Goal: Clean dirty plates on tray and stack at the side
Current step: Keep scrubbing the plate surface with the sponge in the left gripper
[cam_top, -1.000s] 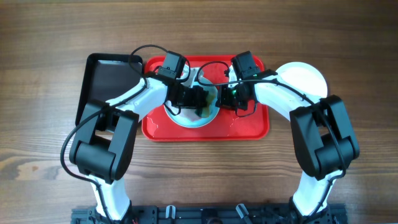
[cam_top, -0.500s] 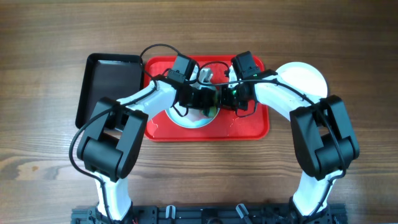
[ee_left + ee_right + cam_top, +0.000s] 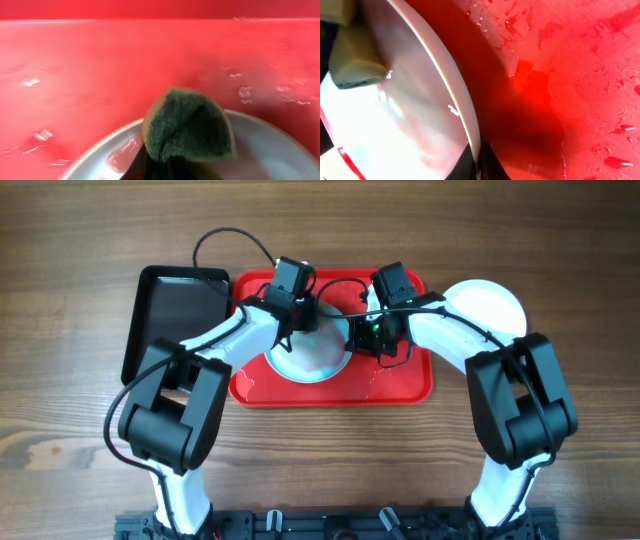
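A pale mint-blue plate (image 3: 315,360) lies on the red tray (image 3: 400,385), tipped up at its right edge. My right gripper (image 3: 355,335) is shut on that rim; in the right wrist view the thin plate edge (image 3: 465,120) runs down into the pinched right gripper (image 3: 481,161). My left gripper (image 3: 297,320) is shut on a green-and-yellow sponge (image 3: 187,125) at the plate's far rim (image 3: 100,155). The same sponge (image 3: 357,65) shows at the upper left of the right wrist view. A white plate (image 3: 495,305) sits on the table right of the tray, partly under my right arm.
A smaller black tray (image 3: 175,305) lies against the red tray's left side. Water drops (image 3: 615,130) speckle the wet red tray floor. Both arms reach in over the tray from the near side, with brown wooden table (image 3: 70,330) all around.
My left gripper has carried the sponge from the plate's middle to its far rim, uncovering most of the plate. The right gripper has kept its grip on the rim.
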Robot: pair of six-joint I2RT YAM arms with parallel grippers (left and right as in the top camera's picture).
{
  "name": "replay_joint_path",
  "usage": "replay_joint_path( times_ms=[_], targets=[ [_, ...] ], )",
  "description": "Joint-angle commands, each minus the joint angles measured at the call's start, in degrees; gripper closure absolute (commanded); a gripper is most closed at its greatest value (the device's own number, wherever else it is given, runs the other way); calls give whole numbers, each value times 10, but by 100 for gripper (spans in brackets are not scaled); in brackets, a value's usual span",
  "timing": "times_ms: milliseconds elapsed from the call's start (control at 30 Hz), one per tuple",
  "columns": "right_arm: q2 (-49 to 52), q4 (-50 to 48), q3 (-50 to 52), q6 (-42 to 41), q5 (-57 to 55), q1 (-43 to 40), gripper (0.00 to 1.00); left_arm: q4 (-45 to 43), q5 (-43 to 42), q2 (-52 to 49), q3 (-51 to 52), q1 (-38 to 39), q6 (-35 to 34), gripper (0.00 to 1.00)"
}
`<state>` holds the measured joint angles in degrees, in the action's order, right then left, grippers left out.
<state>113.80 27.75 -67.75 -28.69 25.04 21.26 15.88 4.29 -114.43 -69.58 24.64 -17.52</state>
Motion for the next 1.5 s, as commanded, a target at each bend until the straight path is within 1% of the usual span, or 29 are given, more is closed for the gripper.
replay_joint_path(
  times_ms=[0, 200, 333, 367, 467, 500, 700, 767, 1067, 1167, 1267, 1333, 1400, 1467],
  targets=[
    [21, 17, 18, 2, -31, 1, 96, 90, 188, -23, 14, -20, -50, 96],
    [21, 17, 18, 2, -31, 1, 96, 236, 194, -23, 14, -20, -106, 96],
    [21, 16, 18, 2, -31, 1, 96, 287, 123, -23, 14, -21, -108, 96],
    [21, 16, 18, 2, -31, 1, 96, 295, 93, -23, 14, -21, -108, 96],
    [21, 16, 18, 2, -31, 1, 96, 303, -29, -23, 14, -21, -75, 96],
    [21, 16, 18, 2, -31, 1, 96, 303, -89, -23, 14, -21, -55, 96],
    [21, 12, 18, 2, -31, 1, 96, 300, -364, -23, 14, -20, 3, 96],
    [21, 11, 18, 2, -31, 1, 96, 297, -412, -23, 14, -20, 9, 96],
    [21, 5, 18, 2, -31, 1, 96, 296, -519, -23, 14, -20, 8, 96],
    [21, 5, 18, 1, -31, 1, 96, 291, -523, -23, 14, -18, 8, 96],
    [21, 6, 18, 1, -31, 1, 96, 260, -500, -23, 14, -18, 0, 96],
    [21, 7, 18, 1, -31, 1, 96, 237, -440, -23, 14, -18, -24, 96],
    [21, 10, 18, 1, -31, 1, 96, 233, -335, -23, 14, -18, -51, 96],
    [21, 13, 18, 2, -31, 1, 96, 243, -246, -23, 14, -17, -57, 96]
  ],
)
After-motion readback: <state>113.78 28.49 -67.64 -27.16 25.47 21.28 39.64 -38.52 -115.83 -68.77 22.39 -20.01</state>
